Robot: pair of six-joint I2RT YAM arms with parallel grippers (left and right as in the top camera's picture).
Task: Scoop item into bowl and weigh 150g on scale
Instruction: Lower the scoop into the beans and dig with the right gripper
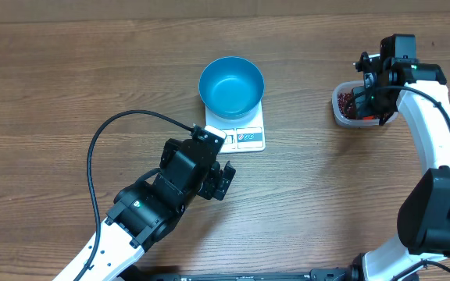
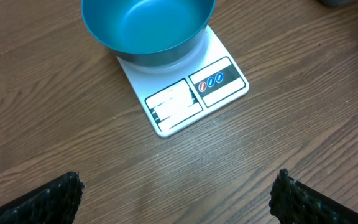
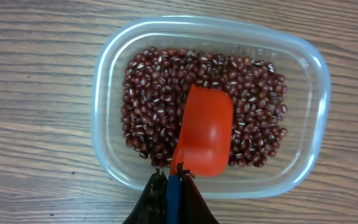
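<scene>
The blue bowl (image 1: pixel 231 86) stands empty on the white scale (image 1: pixel 244 138) at mid-table. In the left wrist view the bowl (image 2: pixel 148 25) and scale (image 2: pixel 191 99) lie ahead of my left gripper (image 2: pixel 176 193), which is wide open over bare wood. In the overhead view, my left gripper (image 1: pixel 223 181) is just in front of the scale. The dark red beans (image 3: pixel 154 106) fill a clear plastic tub (image 3: pixel 316 93) at the right (image 1: pixel 348 101). My right gripper (image 3: pixel 174 177) is shut on the blue handle of an orange scoop (image 3: pixel 207 134), whose cup lies on the beans with none inside.
The tub sits near the table's right side, under my right arm (image 1: pixel 436 117). A black cable (image 1: pixel 100 140) loops over the table left of my left arm. Bare wood separates the scale from the tub.
</scene>
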